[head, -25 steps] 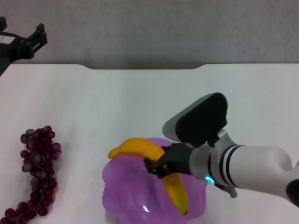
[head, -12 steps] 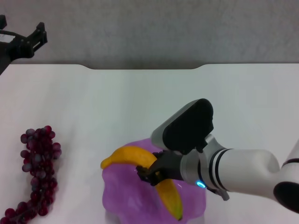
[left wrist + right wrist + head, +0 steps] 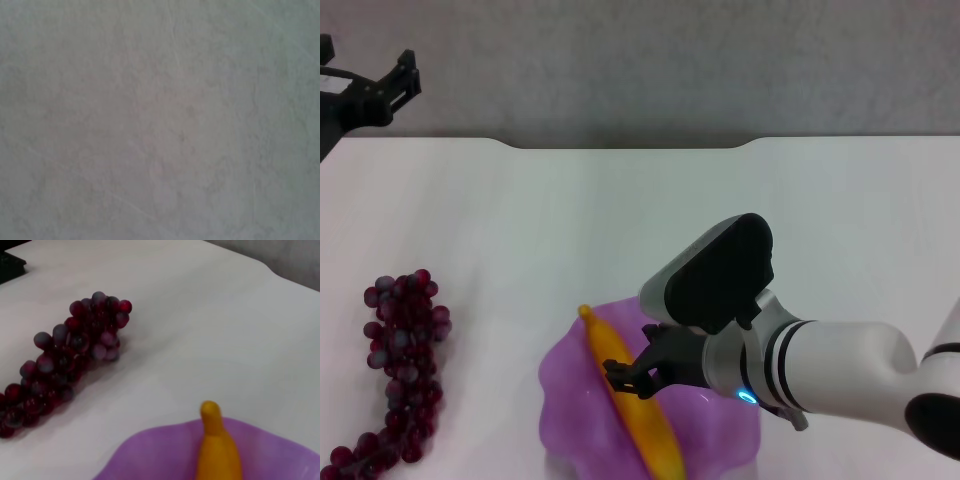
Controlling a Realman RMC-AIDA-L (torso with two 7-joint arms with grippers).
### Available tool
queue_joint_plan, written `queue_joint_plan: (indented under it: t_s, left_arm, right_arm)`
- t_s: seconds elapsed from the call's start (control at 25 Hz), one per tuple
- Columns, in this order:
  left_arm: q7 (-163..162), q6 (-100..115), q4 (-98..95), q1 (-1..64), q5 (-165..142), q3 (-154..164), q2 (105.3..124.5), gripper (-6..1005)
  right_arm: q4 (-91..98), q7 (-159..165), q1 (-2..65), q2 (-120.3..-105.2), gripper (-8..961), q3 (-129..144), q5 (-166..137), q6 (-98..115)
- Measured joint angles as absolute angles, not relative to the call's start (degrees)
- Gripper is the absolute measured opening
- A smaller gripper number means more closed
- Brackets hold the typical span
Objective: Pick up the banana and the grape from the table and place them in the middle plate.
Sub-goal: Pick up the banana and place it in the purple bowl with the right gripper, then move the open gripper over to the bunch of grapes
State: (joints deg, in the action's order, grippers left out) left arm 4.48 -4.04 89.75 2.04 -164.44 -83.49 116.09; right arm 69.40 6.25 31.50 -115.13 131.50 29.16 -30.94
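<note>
The banana [image 3: 638, 420] lies lengthwise in the purple middle plate [image 3: 570, 400], near the front of the table [image 3: 620, 210]. My right gripper [image 3: 632, 380] is low over the banana's middle, its dark fingers apart on either side of it. The right wrist view shows the banana's tip [image 3: 216, 440] sticking out past the plate's rim [image 3: 160, 452]. The grape bunch [image 3: 402, 365] lies on the table to the left of the plate, apart from it; it also shows in the right wrist view [image 3: 70, 352]. My left gripper [image 3: 408, 76] is parked high at the far left, empty.
The table's back edge meets a grey wall [image 3: 640, 60]. The left wrist view shows only a plain grey surface [image 3: 160, 120]. The right arm's white forearm [image 3: 850, 365] stretches over the table's front right.
The banana has swung from lying across the plate to lying lengthwise down in it. My right gripper has sunk slightly towards the left over the plate. The left arm has not moved.
</note>
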Motion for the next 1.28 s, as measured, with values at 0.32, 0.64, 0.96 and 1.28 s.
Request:
queue_joint_plan:
  t_s: [0.32, 0.64, 0.96, 1.28]
  left_arm:
    - [4.48, -3.84, 89.4, 2.13, -164.37, -83.15, 116.2, 830]
    - [4.48, -3.72, 89.22, 2.77, -164.02, -81.82, 116.19, 828]
    - [4.21, -2.9, 89.03, 2.71, -163.86, -80.26, 116.15, 826]
    - [4.32, -0.96, 89.6, 1.09, -163.81, -79.59, 116.03, 825]
  right_arm:
    - [71.7, 3.69, 31.12, -114.83, 663, 127.34, 28.55, -29.13]
    - [77.64, -1.31, 24.31, -114.79, 662, 118.31, 28.2, -23.01]
    - [81.15, -3.88, 11.79, -115.08, 660, 111.11, 27.04, -7.66]
    - [77.46, -3.58, 3.96, -115.38, 659, 98.69, 27.4, -1.77]
